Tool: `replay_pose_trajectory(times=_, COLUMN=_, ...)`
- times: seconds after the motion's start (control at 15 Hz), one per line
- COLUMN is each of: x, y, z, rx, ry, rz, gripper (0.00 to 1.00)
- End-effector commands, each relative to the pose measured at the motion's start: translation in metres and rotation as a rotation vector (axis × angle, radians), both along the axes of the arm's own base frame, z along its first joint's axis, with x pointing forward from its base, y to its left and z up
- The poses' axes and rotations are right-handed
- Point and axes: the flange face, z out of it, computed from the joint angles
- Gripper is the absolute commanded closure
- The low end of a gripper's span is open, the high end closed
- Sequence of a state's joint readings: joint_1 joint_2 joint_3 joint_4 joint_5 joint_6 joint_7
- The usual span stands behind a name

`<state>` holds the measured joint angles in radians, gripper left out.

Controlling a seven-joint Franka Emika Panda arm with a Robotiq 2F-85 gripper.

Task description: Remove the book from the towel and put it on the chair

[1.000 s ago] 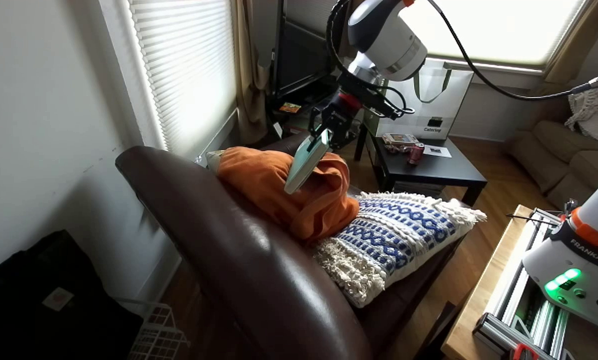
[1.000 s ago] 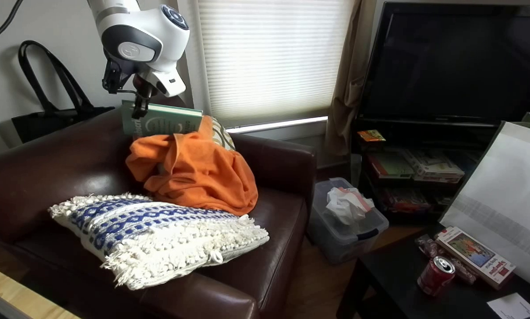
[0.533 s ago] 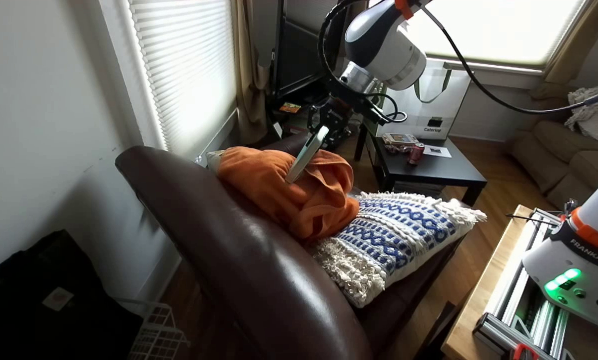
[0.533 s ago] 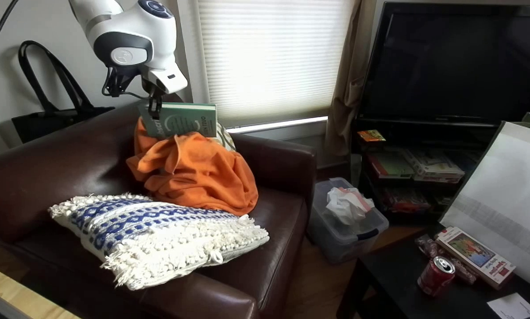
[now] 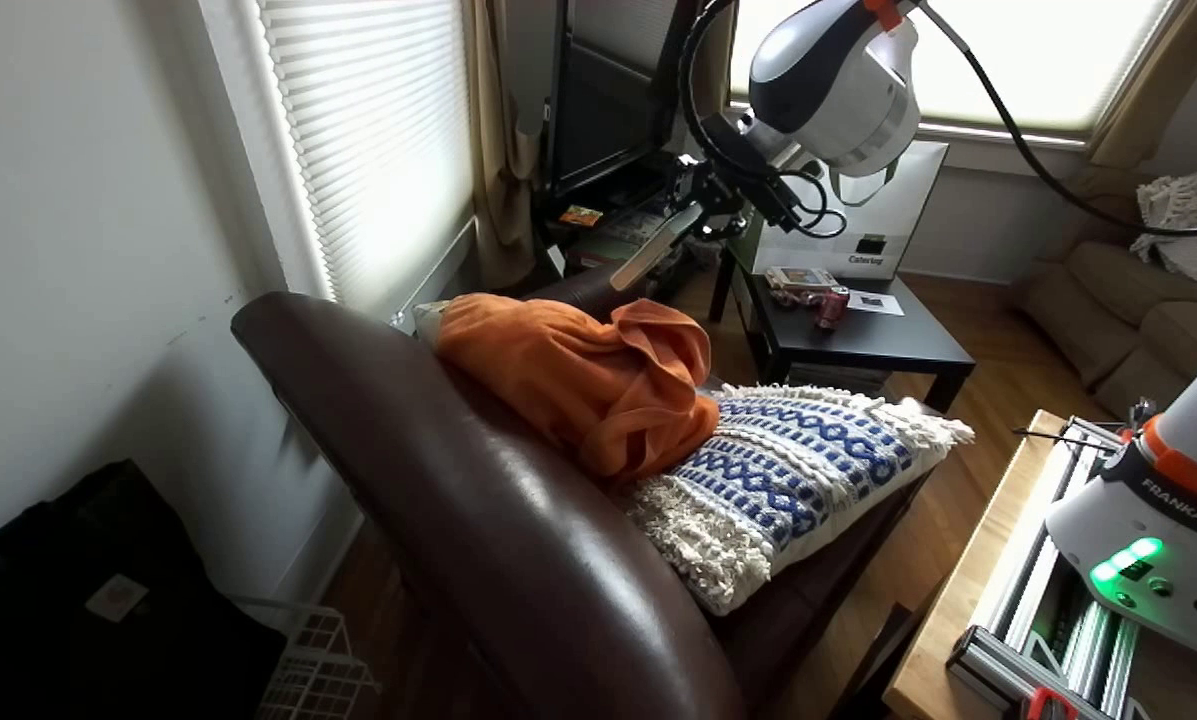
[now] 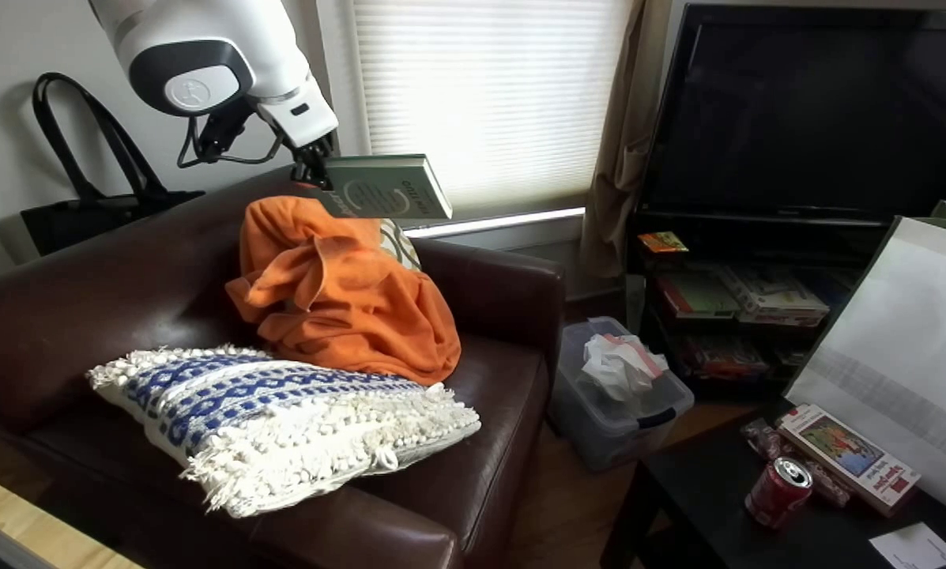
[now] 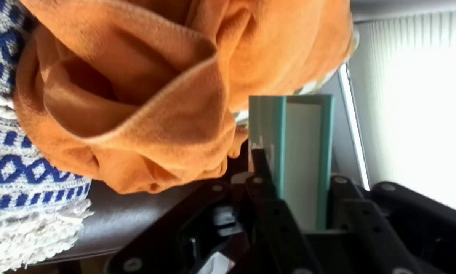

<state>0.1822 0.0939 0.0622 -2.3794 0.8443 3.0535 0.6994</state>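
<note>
The green hardcover book (image 5: 656,247) is held in the air over the far side of the towel, and a gap shows below it. It also shows in an exterior view (image 6: 397,190), tilted, and in the wrist view (image 7: 303,152), page edges toward the camera. My gripper (image 6: 313,167) is shut on the book, one finger on each cover, as the wrist view (image 7: 298,167) shows. The orange towel (image 6: 354,292) lies crumpled over a cushion on the brown leather chair (image 6: 508,316). The chair's back (image 5: 458,480) and the towel (image 5: 578,370) show in an exterior view.
A blue and white fringed pillow (image 6: 283,419) lies on the seat before the towel. The chair's armrest (image 6: 512,269) is near the window. A clear plastic bin (image 6: 615,427) stands beside the chair. A black table (image 5: 858,335) holds a can (image 5: 832,307) and a paper bag.
My gripper has lifted the book up off the towel and carried it toward the window and armrest side. The book has tilted flatter. The towel stays on the chair.
</note>
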Motion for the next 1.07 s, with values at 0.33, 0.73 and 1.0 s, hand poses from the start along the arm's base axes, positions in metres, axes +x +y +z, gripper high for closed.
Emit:
replay_pose_trajectory(times=0.33, x=0.070, y=-0.183, z=0.040, rx=0.214, ry=-0.090, rz=-0.245, gripper=0.93)
replay_pose_trajectory(times=0.73, x=0.144, y=-0.224, z=-0.048, rx=0.416, ry=0.094, rz=-0.095, gripper=0.93)
replay_pose_trajectory(times=1.0, x=0.142, y=-0.221, z=-0.082, rx=0.464, ry=0.163, rz=-0.067, gripper=0.73)
